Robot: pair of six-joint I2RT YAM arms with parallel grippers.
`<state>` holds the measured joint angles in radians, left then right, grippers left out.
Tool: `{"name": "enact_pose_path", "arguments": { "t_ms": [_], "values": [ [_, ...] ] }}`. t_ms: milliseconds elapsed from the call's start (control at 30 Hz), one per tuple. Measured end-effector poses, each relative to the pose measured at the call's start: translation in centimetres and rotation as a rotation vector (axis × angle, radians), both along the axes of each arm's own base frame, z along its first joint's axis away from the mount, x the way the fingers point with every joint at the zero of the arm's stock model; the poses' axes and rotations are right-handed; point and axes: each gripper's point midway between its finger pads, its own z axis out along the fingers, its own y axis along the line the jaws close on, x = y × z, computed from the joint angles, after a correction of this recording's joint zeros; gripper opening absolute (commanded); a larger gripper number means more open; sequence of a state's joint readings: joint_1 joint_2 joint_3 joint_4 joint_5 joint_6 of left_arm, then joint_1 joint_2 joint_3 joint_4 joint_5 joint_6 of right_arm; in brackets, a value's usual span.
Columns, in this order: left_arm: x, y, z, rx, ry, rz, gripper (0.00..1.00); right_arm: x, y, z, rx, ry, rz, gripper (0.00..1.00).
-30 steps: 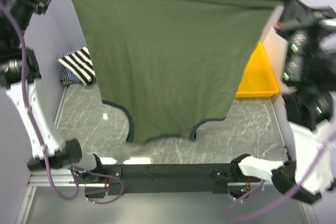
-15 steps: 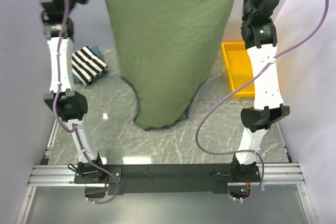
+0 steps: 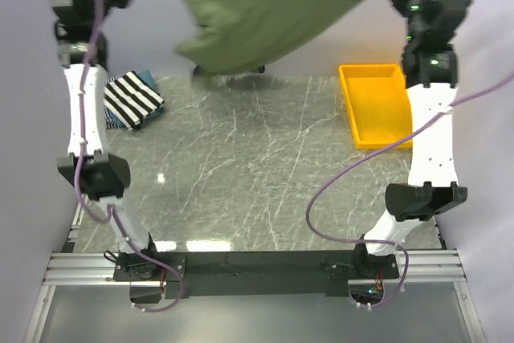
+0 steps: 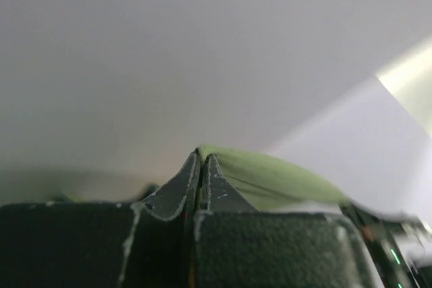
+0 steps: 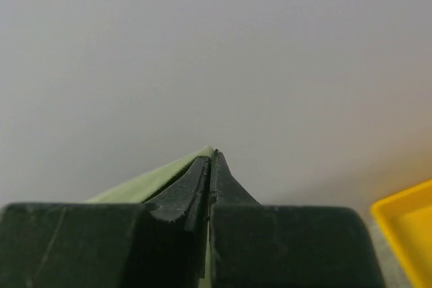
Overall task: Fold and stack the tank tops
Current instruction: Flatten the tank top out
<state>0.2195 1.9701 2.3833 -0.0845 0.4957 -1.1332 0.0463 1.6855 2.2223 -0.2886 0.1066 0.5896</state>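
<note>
Green top (image 3: 257, 14): strung between both jaws over the far edge of the tabletop (image 3: 257, 174), with the body bunched and sagging in mid-air, clear of the surface.
Left jaws: pinched tight on one hem corner, green cloth bulging past the tips.
Right jaws: clamped on the other corner.
Change: a second ago a flat curtain near the camera, then hanging lower with the armholes down, now swung far out on outstretched arms.
Meaning: probably mid-fling to spread it flat, with no fold made yet.
Striped top (image 3: 132, 100): folded at far left, well apart from the tray (image 3: 353, 114).
</note>
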Motion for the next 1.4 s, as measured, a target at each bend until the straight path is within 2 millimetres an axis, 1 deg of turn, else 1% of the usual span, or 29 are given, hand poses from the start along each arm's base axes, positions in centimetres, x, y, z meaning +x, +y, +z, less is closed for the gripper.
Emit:
{"name": "enact_pose_path", "arguments": {
  "t_ms": [33, 67, 100, 133, 167, 200, 233, 267, 300, 333, 367, 433, 500, 600, 733, 833, 900, 967, 1033, 1100, 1167, 1233, 1267, 1300, 1333, 1367, 1400],
  "values": [
    [-1.5, -3.0, 1.1, 0.015, -0.028, -0.057, 0.01, -0.3, -2.3, 0.4, 0.011, -0.008, -0.051, 0.00],
    [-3.1, -5.5, 1.8, 0.020, -0.043, -0.118, 0.01, -0.7, -3.3, 0.9, 0.016, -0.014, -0.081, 0.00],
    [-4.9, -6.6, 2.9, 0.021, -0.066, -0.162, 0.01, -1.3, -3.4, 1.5, 0.014, -0.026, -0.099, 0.00],
    [-6.5, -6.0, 4.2, 0.015, -0.095, -0.168, 0.01, -2.0, -2.4, 2.2, 0.006, -0.038, -0.085, 0.00],
    [-7.8, -4.3, 5.5, 0.015, -0.127, -0.150, 0.01, -2.9, -0.7, 2.8, -0.001, -0.051, -0.051, 0.00],
    [-8.8, -2.1, 6.7, 0.020, -0.157, -0.103, 0.01, -4.2, 0.8, 3.4, -0.009, -0.067, -0.014, 0.00],
    [-9.4, -0.1, 7.3, 0.024, -0.174, -0.059, 0.01, -5.7, 2.3, 3.7, -0.015, -0.074, 0.029, 0.00],
    [-10.1, 2.0, 7.9, 0.026, -0.186, -0.008, 0.01, -7.2, 3.2, 4.2, -0.019, -0.089, 0.062, 0.00],
    [-10.8, 2.8, 8.2, 0.027, -0.194, 0.014, 0.01, -8.7, 3.5, 4.8, -0.020, -0.107, 0.078, 0.00],
    [-11.5, 2.9, 8.2, 0.026, -0.192, 0.019, 0.01, -10.4, 3.4, 5.6, -0.021, -0.130, 0.084, 0.00],
    [-12.3, 2.3, 8.1, 0.026, -0.186, 0.010, 0.01, -12.0, 3.0, 6.5, -0.019, -0.158, 0.080, 0.00],
    [-14.0, 0.6, 8.8, 0.038, -0.198, -0.022, 0.01, -15.3, 2.0, 8.0, -0.018, -0.209, 0.064, 0.00],
    [-16.4, -0.9, 9.7, 0.054, -0.223, -0.041, 0.01, -18.3, 1.3, 9.1, -0.016, -0.252, 0.051, 0.00],
    [-20.3, -2.1, 11.3, 0.083, -0.271, -0.030, 0.01, -22.0, 0.7, 10.2, -0.015, -0.304, 0.042, 0.00],
    [-25.8, -3.9, 13.7, 0.128, -0.367, -0.012, 0.01, -25.4, 0.0, 11.2, -0.013, -0.356, 0.027, 0.00],
    [-28.3, -4.7, 14.8, 0.146, -0.416, -0.004, 0.01, -26.8, -0.5, 11.7, -0.013, -0.380, 0.014, 0.00],
    [-29.0, -4.9, 15.2, 0.151, -0.437, 0.000, 0.01, -26.8, -0.7, 11.4, -0.016, -0.378, 0.002, 0.00],
    [-28.9, -4.8, 15.4, 0.150, -0.446, 0.002, 0.01, -26.1, -0.7, 10.8, -0.021, -0.359, -0.003, 0.00],
    [-27.6, -4.3, 14.9, 0.136, -0.432, 0.001, 0.01, -24.8, -0.5, 10.0, -0.027, -0.329, -0.003, 0.00],
    [-25.5, -3.5, 13.9, 0.117, -0.403, -0.001, 0.01, -23.2, -0.3, 9.3, -0.031, -0.302, 0.000, 0.00],
    [-22.9, -2.7, 12.6, 0.091, -0.362, -0.011, 0.01, -20.9, 0.2, 8.6, -0.037, -0.275, 0.008, 0.00],
    [-19.5, -1.9, 11.0, 0.067, -0.316, -0.025, 0.01, -18.2, 0.8, 7.9, -0.045, -0.252, 0.023, 0.00],
    [-17.2, -1.4, 9.9, 0.051, -0.281, -0.035, 0.01, -16.6, 1.2, 7.4, -0.050, -0.239, 0.032, 0.00],
    [-15.7, -1.3, 9.3, 0.043, -0.264, -0.044, 0.01, -14.8, 1.6, 6.9, -0.054, -0.222, 0.040, 0.00],
    [-13.7, -1.0, 8.7, 0.034, -0.247, -0.053, 0.01, -13.7, 1.8, 7.0, -0.056, -0.221, 0.046, 0.00],
    [-11.7, -0.8, 8.0, 0.025, -0.231, -0.061, 0.01, -12.0, 2.2, 7.0, -0.060, -0.217, 0.054, 0.00],
    [-9.5, -0.7, 7.3, 0.013, -0.206, -0.077, 0.01, -10.0, 2.5, 6.7, -0.063, -0.200, 0.057, 0.00]
  ]
}}
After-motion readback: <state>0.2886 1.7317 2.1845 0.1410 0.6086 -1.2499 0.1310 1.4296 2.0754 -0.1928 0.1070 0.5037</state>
